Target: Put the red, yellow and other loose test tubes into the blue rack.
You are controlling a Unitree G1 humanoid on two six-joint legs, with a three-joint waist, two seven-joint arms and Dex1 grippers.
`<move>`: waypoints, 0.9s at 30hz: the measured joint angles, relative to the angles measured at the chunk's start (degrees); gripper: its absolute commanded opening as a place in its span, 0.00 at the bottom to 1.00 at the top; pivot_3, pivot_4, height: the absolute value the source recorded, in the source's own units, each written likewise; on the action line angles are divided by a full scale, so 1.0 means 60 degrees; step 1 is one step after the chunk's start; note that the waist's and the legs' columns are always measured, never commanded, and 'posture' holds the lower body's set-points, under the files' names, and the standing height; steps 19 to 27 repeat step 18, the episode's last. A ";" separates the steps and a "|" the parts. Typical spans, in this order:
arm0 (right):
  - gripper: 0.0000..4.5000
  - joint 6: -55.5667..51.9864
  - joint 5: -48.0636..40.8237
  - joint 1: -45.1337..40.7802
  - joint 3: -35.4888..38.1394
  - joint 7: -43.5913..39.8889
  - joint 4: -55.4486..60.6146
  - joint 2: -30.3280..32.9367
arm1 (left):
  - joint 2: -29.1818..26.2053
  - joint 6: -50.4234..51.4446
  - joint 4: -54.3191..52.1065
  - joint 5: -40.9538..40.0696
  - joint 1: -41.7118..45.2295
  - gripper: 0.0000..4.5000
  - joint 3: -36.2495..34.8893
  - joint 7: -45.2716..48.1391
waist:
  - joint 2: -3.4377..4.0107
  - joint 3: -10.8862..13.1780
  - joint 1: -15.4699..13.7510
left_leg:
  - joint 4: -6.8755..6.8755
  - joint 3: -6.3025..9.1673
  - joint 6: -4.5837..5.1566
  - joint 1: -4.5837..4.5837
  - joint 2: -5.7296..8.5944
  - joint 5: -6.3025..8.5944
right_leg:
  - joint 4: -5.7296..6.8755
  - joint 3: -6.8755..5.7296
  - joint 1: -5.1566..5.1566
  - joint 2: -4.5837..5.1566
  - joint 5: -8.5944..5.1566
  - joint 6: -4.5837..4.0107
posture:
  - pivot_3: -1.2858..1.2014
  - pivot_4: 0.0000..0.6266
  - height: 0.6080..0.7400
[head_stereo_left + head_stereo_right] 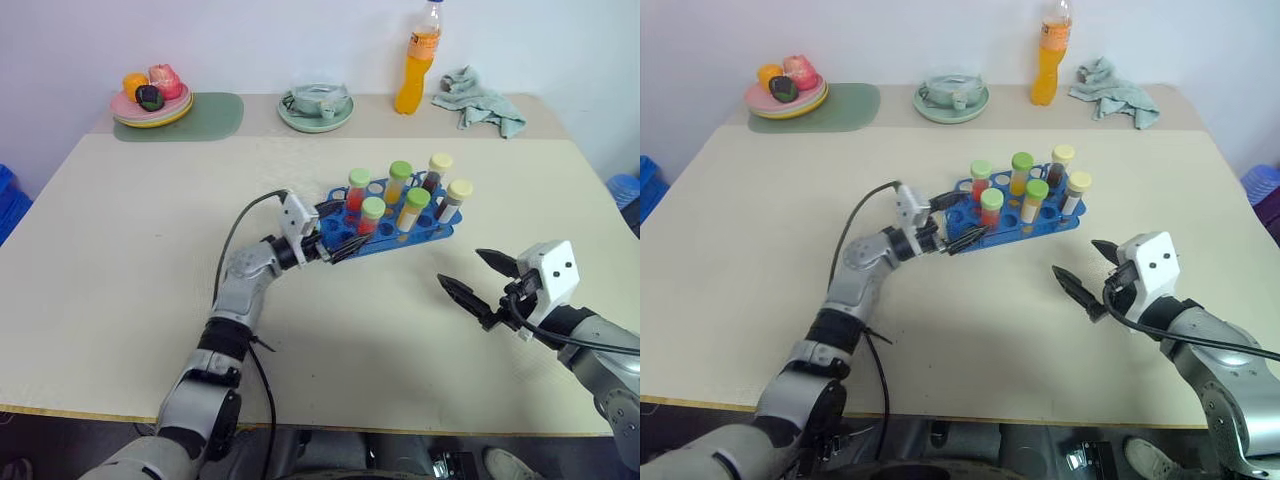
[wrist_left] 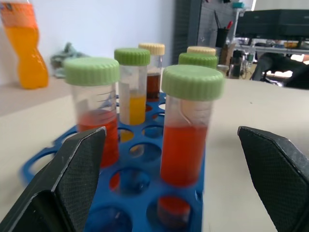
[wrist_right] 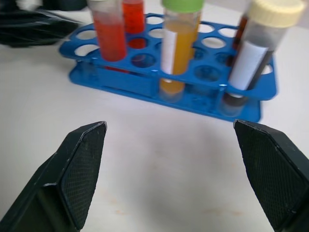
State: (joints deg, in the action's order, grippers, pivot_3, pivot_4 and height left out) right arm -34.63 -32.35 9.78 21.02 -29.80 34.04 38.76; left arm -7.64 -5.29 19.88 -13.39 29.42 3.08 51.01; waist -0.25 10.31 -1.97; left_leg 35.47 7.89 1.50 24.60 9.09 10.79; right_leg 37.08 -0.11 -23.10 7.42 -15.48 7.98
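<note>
Mid-table, slightly toward the far side, sits the blue rack (image 1: 395, 222) w/ six capped tubes standing upright in its holes. Near row, robot's left to right: red tube w/ green cap (image 1: 371, 214), yellow tube w/ green cap (image 1: 412, 209), dark brown tube w/ cream cap (image 1: 453, 201). Far row: another red tube (image 1: 357, 189), a yellow-orange one (image 1: 398, 182), a second brown one w/ cream cap (image 1: 436, 172). No tube lies loose on the tabletop.

Left gripper (image 1: 338, 241) is at the rack's left end, fingers spread wide on either side of the rack corner, holding nothing; in the left wrist view the near red tube stands free between the two black fingers (image 2: 72, 169), not touched by either.

Right gripper (image 1: 478, 282) is also wide open and empty, above bare table (image 1: 120, 260) on the near-right side of the rack, apart from it, pointing toward it.

Along the far edge: orange drink bottle (image 1: 421, 60), crumpled grey-green cloth (image 1: 480, 98), pale green plate w/ a cup (image 1: 316, 104), and a plate of fruit (image 1: 152, 98) on a green mat (image 1: 205, 118).
</note>
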 measured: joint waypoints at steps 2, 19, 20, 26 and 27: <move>0.96 0.0123 0.0146 -0.0028 -0.0016 -0.0072 -0.0194 0.0010 | -0.0416 0.0238 -0.0735 -0.0170 -0.0605 0.99 -0.0125 -0.0040 | 0.0004 -0.0002 -0.0011 | 0.0000 0.0000 0.0000 0.0000 0.0000 0.0000 | 0.0000 0.0002 0.0000 0.0000 0.0000 -0.0001 | 0.52 0.24 0.99; 0.96 0.2404 0.0773 0.0809 0.0447 -0.2050 -0.1862 0.0221 | -0.3057 0.1912 -0.5290 -0.1719 -0.5945 0.99 -0.2598 -0.0849 | 0.0019 -0.0012 -0.0076 | -0.0027 -0.0004 -0.0025 -0.0029 0.0000 0.0016 | -0.0025 0.0013 -0.0003 0.0032 -0.0026 -0.0042 | 0.52 0.24 0.99; 0.96 0.2404 0.0773 0.0809 0.0447 -0.2050 -0.1862 0.0221 | -0.3057 0.1912 -0.5290 -0.1719 -0.5945 0.99 -0.2598 -0.0849 | 0.0019 -0.0012 -0.0076 | -0.0027 -0.0004 -0.0025 -0.0029 0.0000 0.0016 | -0.0025 0.0013 -0.0003 0.0032 -0.0026 -0.0042 | 0.52 0.24 0.99; 0.96 0.2404 0.0773 0.0809 0.0447 -0.2050 -0.1862 0.0221 | -0.3057 0.1912 -0.5290 -0.1719 -0.5945 0.99 -0.2598 -0.0849 | 0.0019 -0.0012 -0.0076 | -0.0027 -0.0004 -0.0025 -0.0029 0.0000 0.0016 | -0.0025 0.0013 -0.0003 0.0032 -0.0026 -0.0042 | 0.52 0.24 0.99; 0.96 0.2404 0.0773 0.0809 0.0447 -0.2050 -0.1862 0.0221 | -0.3057 0.1912 -0.5290 -0.1719 -0.5945 0.99 -0.2598 -0.0849 | 0.0019 -0.0012 -0.0076 | -0.0027 -0.0004 -0.0025 -0.0029 0.0000 0.0016 | -0.0025 0.0013 -0.0003 0.0032 -0.0026 -0.0042 | 0.52 0.24 0.99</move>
